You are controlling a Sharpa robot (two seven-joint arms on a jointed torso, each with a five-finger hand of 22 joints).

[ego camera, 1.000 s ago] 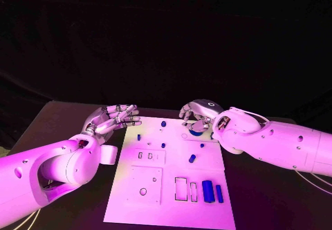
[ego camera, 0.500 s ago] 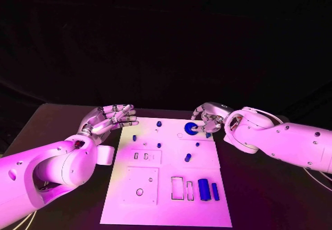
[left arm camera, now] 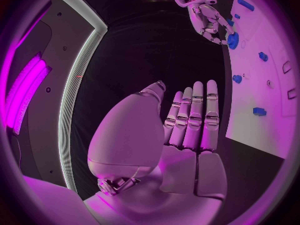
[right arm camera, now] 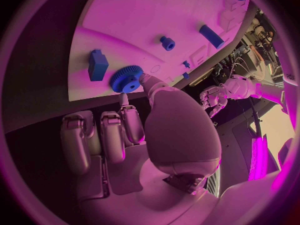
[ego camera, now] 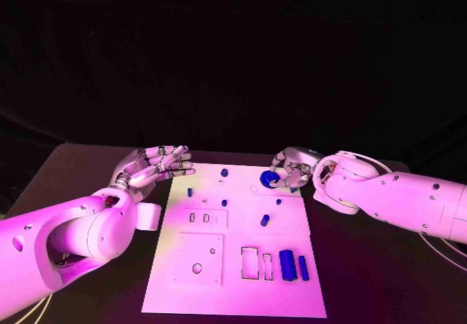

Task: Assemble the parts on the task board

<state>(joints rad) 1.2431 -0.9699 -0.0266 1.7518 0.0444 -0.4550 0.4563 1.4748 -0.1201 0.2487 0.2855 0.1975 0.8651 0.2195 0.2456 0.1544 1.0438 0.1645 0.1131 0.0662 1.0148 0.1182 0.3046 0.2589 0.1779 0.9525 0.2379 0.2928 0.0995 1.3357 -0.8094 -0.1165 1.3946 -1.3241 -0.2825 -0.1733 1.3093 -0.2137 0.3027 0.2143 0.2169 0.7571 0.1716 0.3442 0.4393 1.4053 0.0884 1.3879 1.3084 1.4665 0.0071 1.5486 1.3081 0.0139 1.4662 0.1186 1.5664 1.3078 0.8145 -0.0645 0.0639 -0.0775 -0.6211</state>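
The right robot hand (ego camera: 290, 173) reached for one blue gear (ego camera: 268, 178) near the far edge of the white task board (ego camera: 233, 290). The left robot hand (ego camera: 154, 166) hovered wide, holding nothing, beside the board's far left corner.

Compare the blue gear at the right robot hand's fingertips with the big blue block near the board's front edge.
The blue gear is round and toothed with a centre hub; the big blue block is long and smooth. The gear lies at the right robot hand's fingertips at the task board's far end; the block lies untouched near its front edge. Both are blue parts.
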